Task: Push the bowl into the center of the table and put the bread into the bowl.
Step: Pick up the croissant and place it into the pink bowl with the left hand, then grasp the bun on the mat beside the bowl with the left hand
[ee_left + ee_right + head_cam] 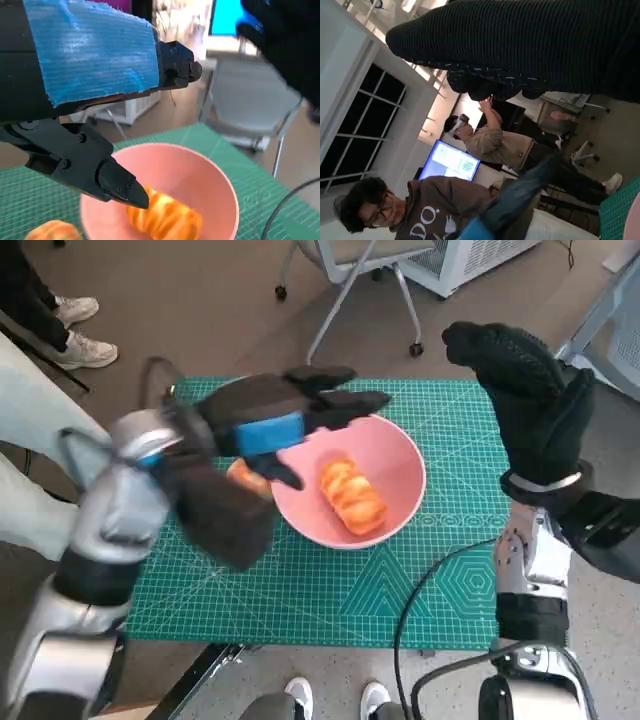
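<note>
The pink bowl point(402, 462) stands near the middle of the green mat point(330, 592). One orange-glazed bread roll point(352, 498) lies inside it. A second roll point(246, 478) lies on the mat against the bowl's left side, half hidden under my left hand point(272, 428). That hand hovers over the bowl's left rim with its fingers stretched apart and nothing in them. In the left wrist view the bowl point(192, 175), the roll in it point(167, 221) and the outer roll point(52, 232) show below my left hand point(90, 60). My right hand point(530, 405) is raised beside the table's right edge, empty.
An office chair point(355, 270) stands beyond the table's far edge, and a person's shoes point(75, 335) show at the far left. A black cable point(420, 590) loops over the mat's near right. People point(495, 142) and a lit screen point(450, 161) show in the right wrist view.
</note>
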